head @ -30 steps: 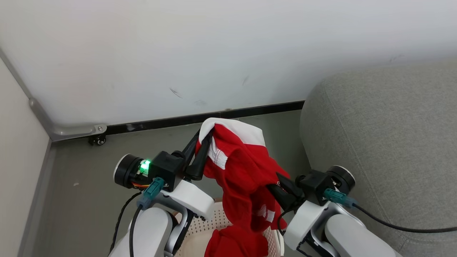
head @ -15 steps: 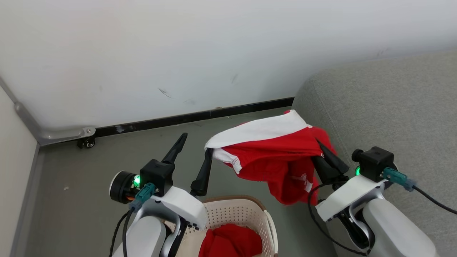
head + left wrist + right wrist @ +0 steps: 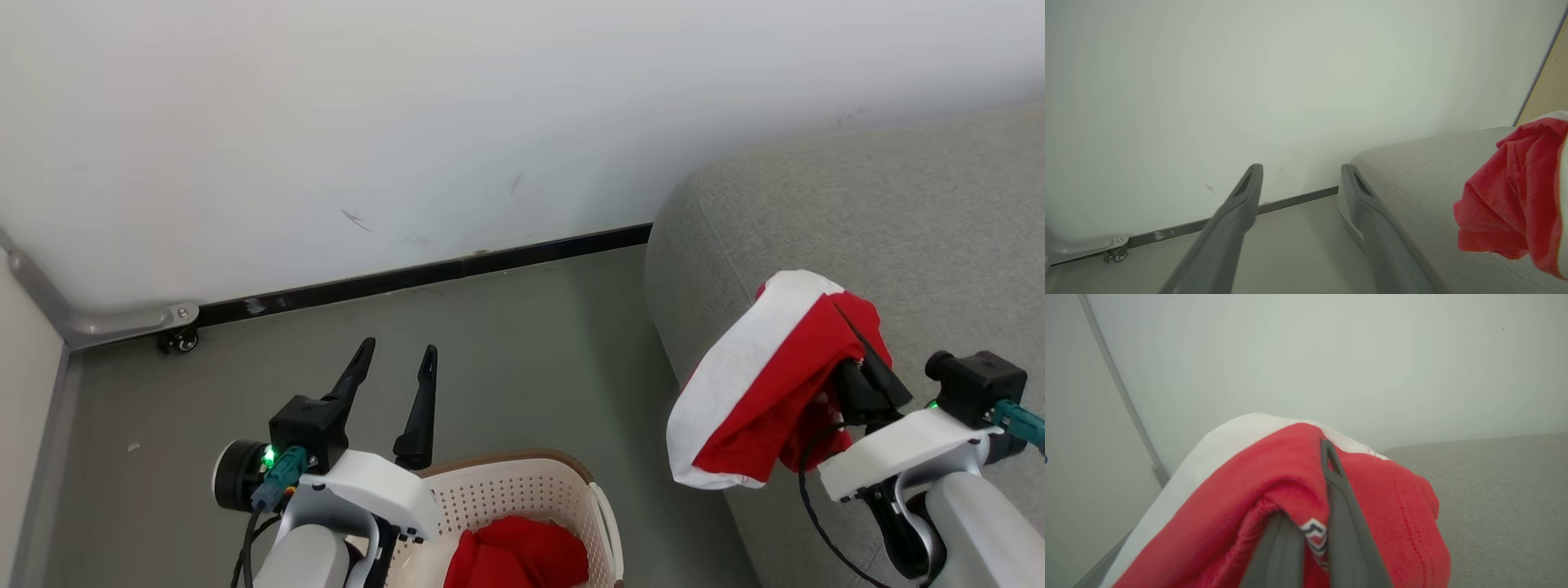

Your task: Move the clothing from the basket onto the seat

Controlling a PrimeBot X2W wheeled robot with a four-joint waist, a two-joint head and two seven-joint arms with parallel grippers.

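Observation:
My right gripper [image 3: 853,343] is shut on the red garment with the white band [image 3: 755,392], which hangs bunched over the left edge of the grey seat [image 3: 898,220]. In the right wrist view the same garment [image 3: 1249,490] wraps my right gripper [image 3: 1323,453], and the seat [image 3: 1502,490] lies beyond. My left gripper [image 3: 396,359] stands open over the floor, above the cream basket [image 3: 522,490]. The plain red garment [image 3: 514,559] lies in the basket. In the left wrist view my left gripper [image 3: 1300,179] is open, with the seat [image 3: 1412,171] and the held garment [image 3: 1515,204] at right.
A white wall [image 3: 408,122] with a black baseboard [image 3: 408,278] runs behind. A caster with a metal bracket [image 3: 175,339] sits at the wall's lower left corner. Grey floor [image 3: 531,367] lies between basket and wall.
My left gripper let go of the banded garment and drew back, open. The right gripper carried the garment to the right, over the seat's edge. The camera has shifted too.

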